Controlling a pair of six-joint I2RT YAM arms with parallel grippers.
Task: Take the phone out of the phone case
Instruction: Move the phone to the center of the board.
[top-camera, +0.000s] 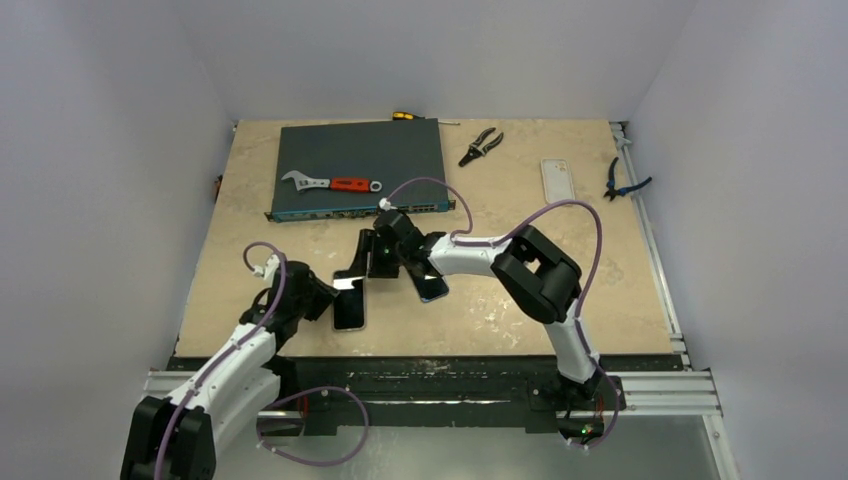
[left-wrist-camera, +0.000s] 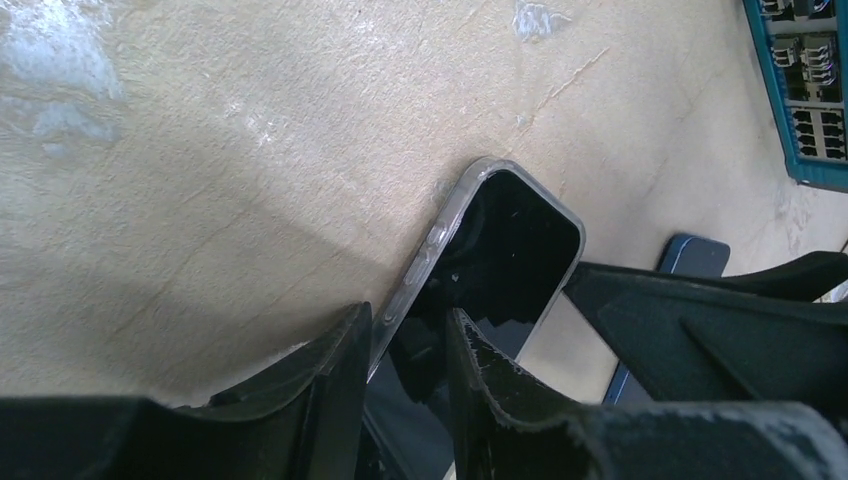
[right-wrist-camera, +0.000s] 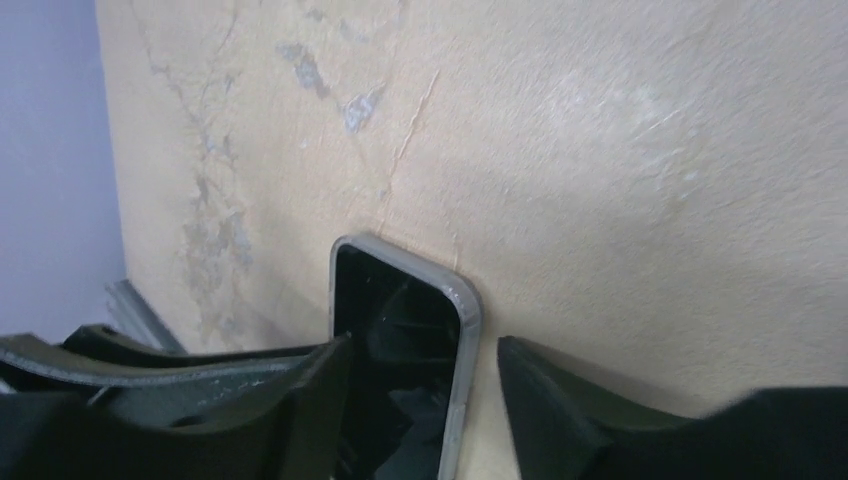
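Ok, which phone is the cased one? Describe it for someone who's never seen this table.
Find the blue-grey network switch at the table's far left. In front of it lie two phones; the cased phone is the left one. A clear rim frames its black screen, whereas the other phone looks blue.

A wrench (top-camera: 333, 184) lies on, seemingly, a network switch (top-camera: 400, 155).

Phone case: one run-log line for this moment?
phone: in clear phone case, on table | left hand: straddles case's long edge, grip unclear | right hand: open over case corner
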